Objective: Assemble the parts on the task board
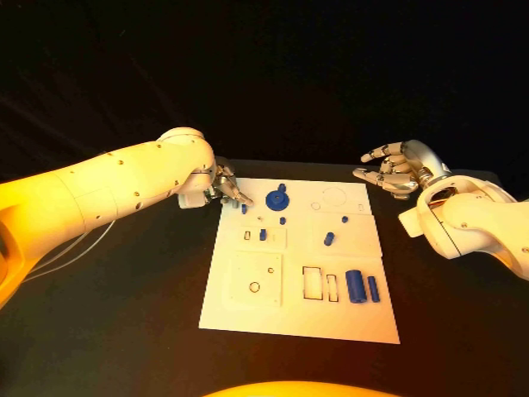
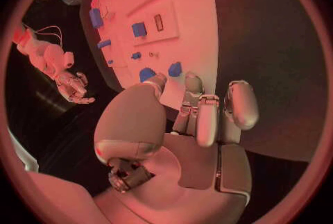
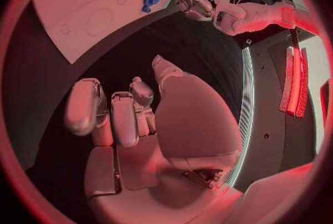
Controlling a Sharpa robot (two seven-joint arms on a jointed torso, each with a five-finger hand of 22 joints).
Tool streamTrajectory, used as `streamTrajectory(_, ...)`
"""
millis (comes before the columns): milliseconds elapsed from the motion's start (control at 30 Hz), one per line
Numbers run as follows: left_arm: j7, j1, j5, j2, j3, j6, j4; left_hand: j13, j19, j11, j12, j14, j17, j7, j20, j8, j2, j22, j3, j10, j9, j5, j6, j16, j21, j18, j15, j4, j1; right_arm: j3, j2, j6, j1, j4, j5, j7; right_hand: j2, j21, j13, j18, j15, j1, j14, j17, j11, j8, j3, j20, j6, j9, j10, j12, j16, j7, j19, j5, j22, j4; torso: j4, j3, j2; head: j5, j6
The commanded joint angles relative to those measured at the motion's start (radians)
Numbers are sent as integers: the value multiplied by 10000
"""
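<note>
Task board (image 1: 298, 322) sits mid-bench w/ blue parts scattered on it. Left robot hand (image 1: 226, 187) is parked at the board's far-left corner, fingers over the edge, grasping nothing afaict. Closest bit to it is the small blue peg (image 1: 243, 208), just to its right and a touch nearer, w/ the round blue part (image 1: 277, 198) just beyond that. Right robot hand (image 1: 392, 170) hovers off the far-right corner, released, fingers loosely curled, empty, well apart from any part. The two blue cylinders (image 1: 362, 287) lie near-right, long axes running near-to-far. So left arm's clearly nearer the far-left pieces; prob the one to go first.
</note>
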Motion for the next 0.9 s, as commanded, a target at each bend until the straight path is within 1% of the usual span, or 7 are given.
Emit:
streamTrajectory(33,102,0,139,34,1,230,29,34,52,-13,59,798,2037,4,-15,63,79,23,-63,60,-21,30,111,51,56,-10,-86,-12,19,1,11,122,-5,3,-56,132,-21,-36,-11,128,-61,-112,341,7,-12,56,-24,-32,-73,2,-78,-36,-29,-6,45,18,-13,61,6,-4,2,6,-12)
streamTrajectory(433,126,-18,213,112,-40,181,-8,62,83,-80,96,813,2063,-70,-51,148,140,70,-63,142,-65,40,276,72,84,-19,-143,-25,198,2,27,137,-5,-6,-55,133,0,-25,4,124,-61,-118,347,20,-13,69,-13,-33,-76,2,-62,-15,-25,-6,58,20,-4,64,-9,-11,12,-10,-77)
streamTrajectory(600,110,-24,272,119,-49,0,-3,74,101,-133,107,817,2068,-131,-86,252,247,100,7,185,-81,42,398,78,100,-25,-190,-32,421,2,28,143,-5,-10,-55,129,9,-20,8,122,-61,-126,347,16,-13,73,-11,-34,-76,2,-56,-9,-29,-6,62,20,0,69,-2,2,4,-9,-93)
streamTrajectory(633,103,-24,303,118,-49,-46,-1,121,113,-171,142,815,2061,-173,-112,335,342,121,110,236,-62,27,446,74,110,-28,-223,-44,615,2,29,145,-5,-11,-55,128,9,-20,8,122,-61,-126,347,16,-13,73,-11,-34,-76,2,-56,-9,-29,-6,62,20,0,69,1,2,5,-13,-97)
streamTrajectory(767,91,-25,438,111,-51,-160,0,382,140,-264,340,824,2075,-277,-179,575,469,167,406,452,61,30,471,85,133,-37,-304,-112,1132,2,34,151,-5,-13,-55,128,9,-20,8,122,-61,-126,347,16,-13,73,-11,-34,-76,2,-56,-9,-29,-6,62,20,0,69,-2,0,4,-23,-98)
streamTrajectory(833,89,-26,494,108,-51,-179,6,510,168,-314,439,830,2084,-332,-216,732,490,211,615,550,166,23,472,92,155,-46,-347,-179,1435,2,34,156,-5,-15,-55,126,9,-20,8,122,-61,-126,347,16,-13,73,-11,-34,-76,2,-56,-9,-29,-6,62,20,0,69,-4,1,0,-28,-108)
streamTrajectory(900,90,-26,547,103,-52,-169,20,679,204,-369,571,837,2097,-390,-264,950,444,270,872,680,331,19,446,102,186,-59,-390,-211,1707,2,35,165,-5,-18,-55,123,9,-20,8,122,-61,-126,347,16,-13,73,-11,-34,-76,2,-56,-9,-29,-6,62,20,0,69,-1,1,-2,-30,-119)
